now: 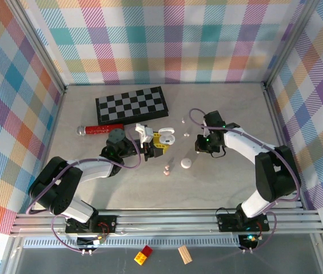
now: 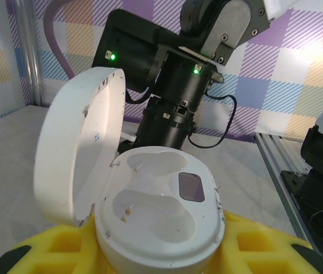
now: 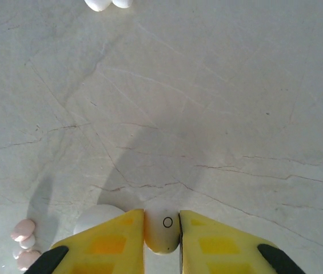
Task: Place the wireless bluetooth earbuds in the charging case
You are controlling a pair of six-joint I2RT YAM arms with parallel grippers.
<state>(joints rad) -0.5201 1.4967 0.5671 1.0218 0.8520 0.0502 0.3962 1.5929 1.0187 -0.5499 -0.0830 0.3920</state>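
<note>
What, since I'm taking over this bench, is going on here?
The left gripper holds a white pebble-shaped plastic charging case in its jaws, with the lid swung open and both wells empty. The right gripper has its jaws shut on a tiny white plastic earbud. Pale pink earbuds and a second white pebble-shaped case lie on the grey table. No bud is in the open case yet.

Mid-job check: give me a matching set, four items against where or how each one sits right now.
Items:
1. charging case
2. white earbud
3. pink earbuds
4. chessboard

States:
a. lying loose on the table
b. pinched in the right gripper
c. at the far side, left of centre
d. lid open, held in the left gripper

Pairs: 1-d, 2-b, 3-a, 4-c
</note>
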